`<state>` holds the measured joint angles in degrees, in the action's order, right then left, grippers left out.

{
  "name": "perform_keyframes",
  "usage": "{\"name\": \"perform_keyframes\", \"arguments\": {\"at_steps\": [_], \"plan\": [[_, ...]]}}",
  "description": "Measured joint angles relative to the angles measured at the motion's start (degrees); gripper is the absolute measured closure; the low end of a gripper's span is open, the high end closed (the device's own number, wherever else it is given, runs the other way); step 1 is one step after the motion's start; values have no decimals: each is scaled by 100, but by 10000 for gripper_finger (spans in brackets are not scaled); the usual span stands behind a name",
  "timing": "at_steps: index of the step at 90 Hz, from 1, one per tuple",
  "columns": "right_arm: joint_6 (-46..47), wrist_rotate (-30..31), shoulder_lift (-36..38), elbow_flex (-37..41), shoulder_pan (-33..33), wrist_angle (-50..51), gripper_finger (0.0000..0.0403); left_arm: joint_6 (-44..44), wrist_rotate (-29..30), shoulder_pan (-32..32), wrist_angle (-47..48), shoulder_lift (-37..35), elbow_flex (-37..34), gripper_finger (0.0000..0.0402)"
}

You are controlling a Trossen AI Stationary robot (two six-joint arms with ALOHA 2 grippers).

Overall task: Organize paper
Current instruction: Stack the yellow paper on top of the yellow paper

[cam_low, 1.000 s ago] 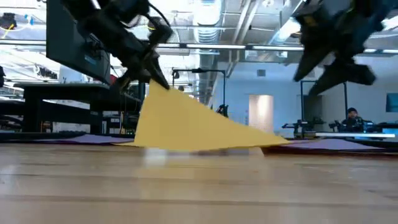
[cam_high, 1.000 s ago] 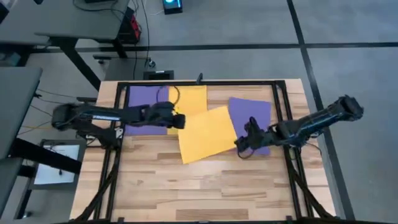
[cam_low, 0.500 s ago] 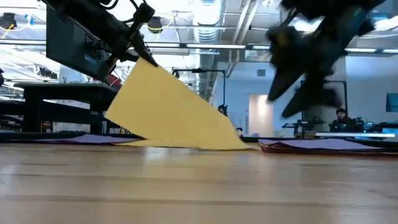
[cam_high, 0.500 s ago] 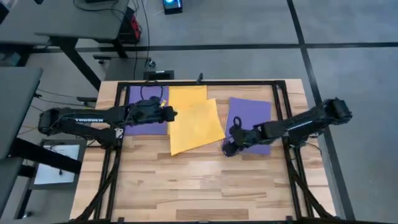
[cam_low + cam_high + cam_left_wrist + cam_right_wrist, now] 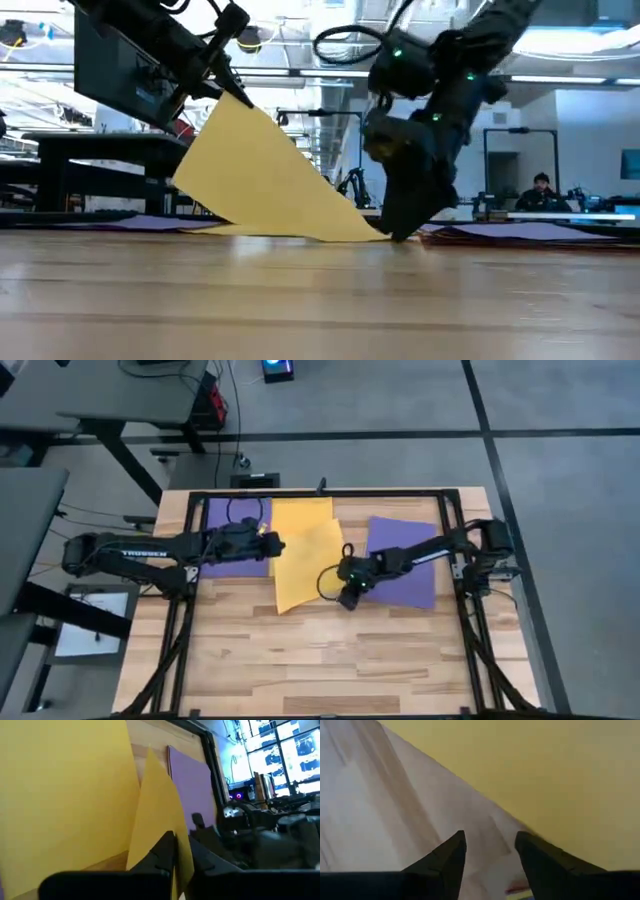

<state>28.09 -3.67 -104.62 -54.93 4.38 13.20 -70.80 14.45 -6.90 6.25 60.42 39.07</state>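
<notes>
- We see a thin, flat yellow sheet (image 5: 308, 565) tilted up on the pale wooden bench (image 5: 330, 660), its low corner touching the planks.
- Our left pincer (image 5: 274, 543) is pressed together, pinching the yellow sheet's raised edge.
- Our right pincer (image 5: 347, 600) reaches down beside the low corner, fingers spread.
- Purple sheets (image 5: 405, 560) lie flat on either side.
- A second yellow sheet (image 5: 300, 512) lies behind.

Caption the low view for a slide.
Left gripper lifts a yellow sheet by one corner while right gripper reaches its low edge.
</notes>
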Motion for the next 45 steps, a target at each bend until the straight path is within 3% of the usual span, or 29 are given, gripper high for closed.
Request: {"name": "perform_keyframes", "arguments": {"at_steps": [8,16,26,45], "plan": [[-618,-34,-126,-229,354,10,245,-183,2,185,52,40,0,401],[-1257,371,-313,-626,838,-22,252,-359,76,395,152,136,4,401],[-1484,459,-409,-1302,1460,434,262,-521,149,560,326,271,4,401],[-1792,145,28,-1640,1672,1728,268,-460,616,544,522,321,6,401]]}}
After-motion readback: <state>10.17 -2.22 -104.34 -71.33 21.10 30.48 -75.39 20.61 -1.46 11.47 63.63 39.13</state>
